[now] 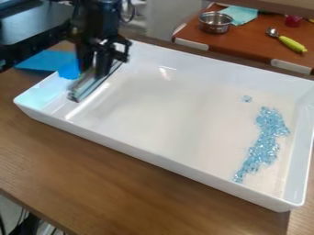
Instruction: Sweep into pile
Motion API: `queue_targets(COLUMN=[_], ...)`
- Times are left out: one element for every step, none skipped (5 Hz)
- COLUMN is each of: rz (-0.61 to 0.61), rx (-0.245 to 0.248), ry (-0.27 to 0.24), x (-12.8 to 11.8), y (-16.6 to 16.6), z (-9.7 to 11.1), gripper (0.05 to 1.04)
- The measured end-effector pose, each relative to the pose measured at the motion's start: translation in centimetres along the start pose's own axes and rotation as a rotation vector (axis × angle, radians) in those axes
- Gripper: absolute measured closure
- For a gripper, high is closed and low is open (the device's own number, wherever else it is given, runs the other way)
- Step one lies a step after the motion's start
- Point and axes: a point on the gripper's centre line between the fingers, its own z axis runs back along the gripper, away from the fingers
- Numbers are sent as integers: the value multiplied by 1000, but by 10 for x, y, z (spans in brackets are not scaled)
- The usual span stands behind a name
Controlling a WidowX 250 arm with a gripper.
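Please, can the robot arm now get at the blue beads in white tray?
Probably yes: the arm hangs over the opposite end of the tray, and nothing stands between it and the beads, but its full reach is uncertain.

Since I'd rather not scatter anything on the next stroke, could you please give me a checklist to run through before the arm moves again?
1. Beads all inside the white tray: ok, none seen outside its walls.
2. Beads gathered in one compact pile: not ok, most lie in a long, uneven strip.
3. No strays: not ok, a small bit lies apart from the strip's upper end.
4. Sweeping bar beside the beads: not ok, it is at the tray's opposite end, under the gripper.
5. Bar's lower edge touching the tray floor: cannot tell.
6. Bar firmly gripped: cannot tell.
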Motion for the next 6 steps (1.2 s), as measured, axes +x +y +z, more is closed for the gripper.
queue_targets(rz=[1,0,-22,-38,-28,-43], rx=[62,95,107,87,85,-5], ry=[-48,-77,-76,-52,-52,-50], x=[6,10,13,7,-2,-30], y=[15,27,30,37,39,45], z=[-9,-22,-28,-30,-11,29], gripper=[745,686,373,109,81,83])
